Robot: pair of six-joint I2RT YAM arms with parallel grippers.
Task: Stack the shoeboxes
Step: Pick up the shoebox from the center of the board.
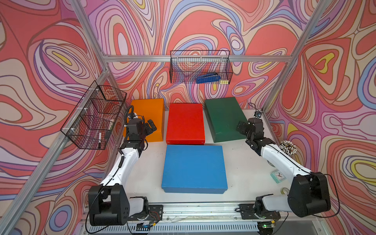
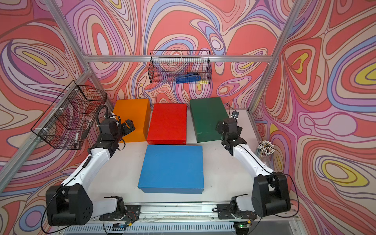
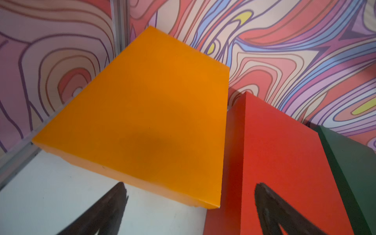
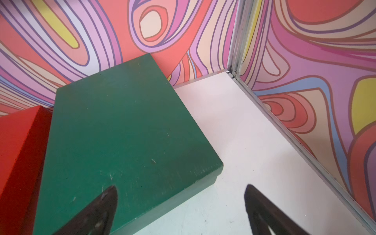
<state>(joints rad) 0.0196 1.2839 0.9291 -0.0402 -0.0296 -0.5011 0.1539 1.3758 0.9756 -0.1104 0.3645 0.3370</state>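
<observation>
Four shoeboxes lie flat on the white table (image 1: pixel 244 162), none on top of another. Along the back wall stand the orange box (image 1: pixel 151 114), the red box (image 1: pixel 185 122) and the dark green box (image 1: pixel 222 118); the blue box (image 1: pixel 194 168) lies in front of the red one. My left gripper (image 1: pixel 151 126) hovers open over the orange box's near right corner (image 3: pixel 211 203), holding nothing. My right gripper (image 1: pixel 242 127) hangs open over the green box's near right corner (image 4: pixel 215 168), one finger above the lid, the other above bare table.
A black wire basket (image 1: pixel 95 116) with a marker hangs on the left wall. Another basket (image 1: pixel 200 67) on the back wall holds a blue stapler (image 1: pixel 207 78). A pencil cup (image 1: pixel 288 147), a small clock (image 1: pixel 277 176) and a tape roll (image 1: pixel 284 190) sit along the table's right edge.
</observation>
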